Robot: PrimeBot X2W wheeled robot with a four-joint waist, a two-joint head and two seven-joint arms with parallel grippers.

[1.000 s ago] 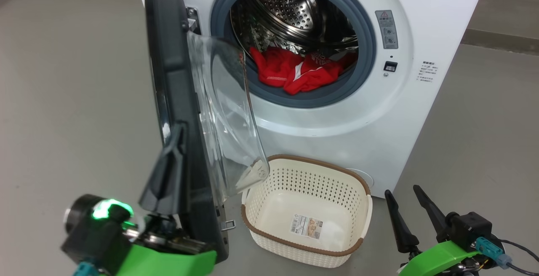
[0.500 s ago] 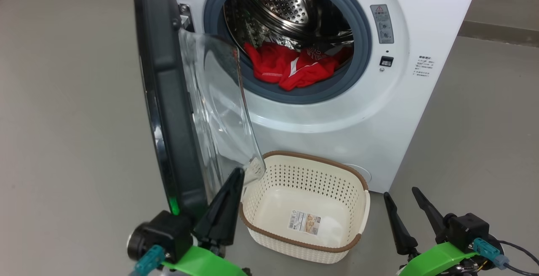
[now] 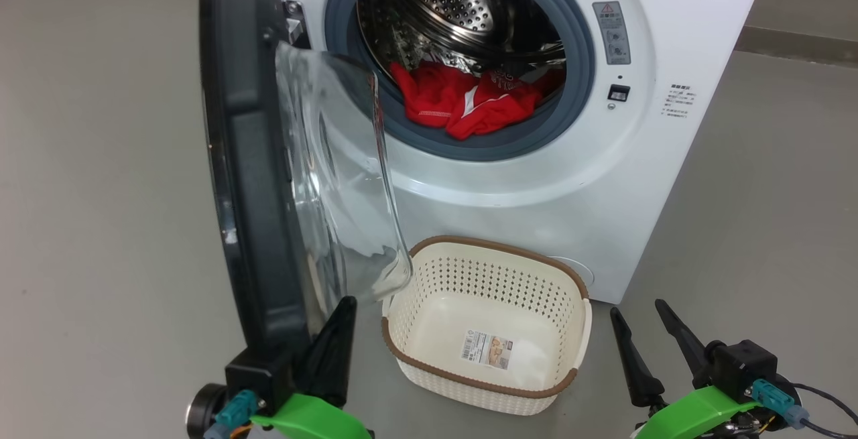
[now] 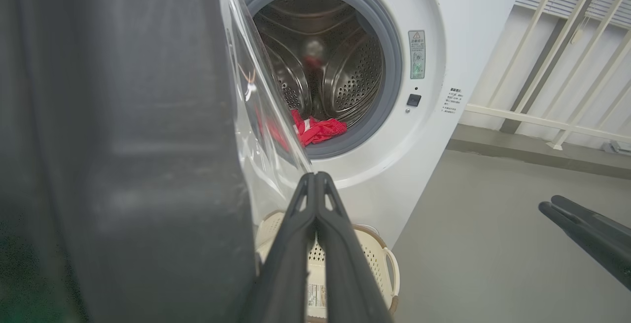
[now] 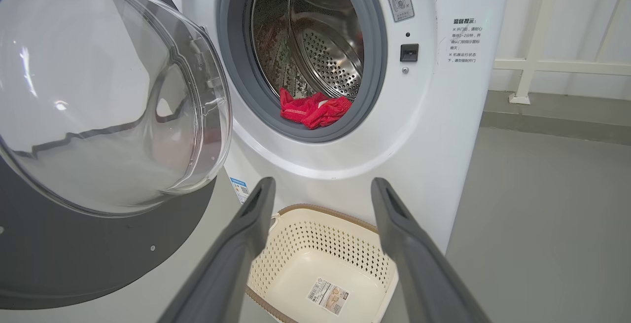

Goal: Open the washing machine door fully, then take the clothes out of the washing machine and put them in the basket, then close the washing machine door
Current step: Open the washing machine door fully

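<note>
The white washing machine (image 3: pixel 536 204) stands ahead, with the red clothes (image 3: pixel 469 100) lying at the drum's front lip. The washing machine door (image 3: pixel 248 157) stands swung out to the left, edge-on to me, its glass bowl facing right. Shut and holding nothing, my left gripper (image 3: pixel 348 301) points forward beside the door's lower inner edge. My left wrist view has the door (image 4: pixel 123 140) close on the left, the shut gripper (image 4: pixel 315 175) and the clothes (image 4: pixel 318 129). The empty basket (image 3: pixel 496 243) sits on the floor below the opening. My right gripper (image 3: pixel 637 308) is open, right of the basket.
Grey floor surrounds the machine, with free room on its right. A white railing (image 4: pixel 567 66) and a low kerb (image 5: pixel 557 125) run behind on the right. My right wrist view looks over the basket (image 5: pixel 320 208) towards the clothes (image 5: pixel 313 108), with the door glass (image 5: pixel 98 91) at left.
My left gripper has come off the door's outer bottom edge and now sits lower, on the door's inner side. The door has swung a little further left. My right arm has not moved.
</note>
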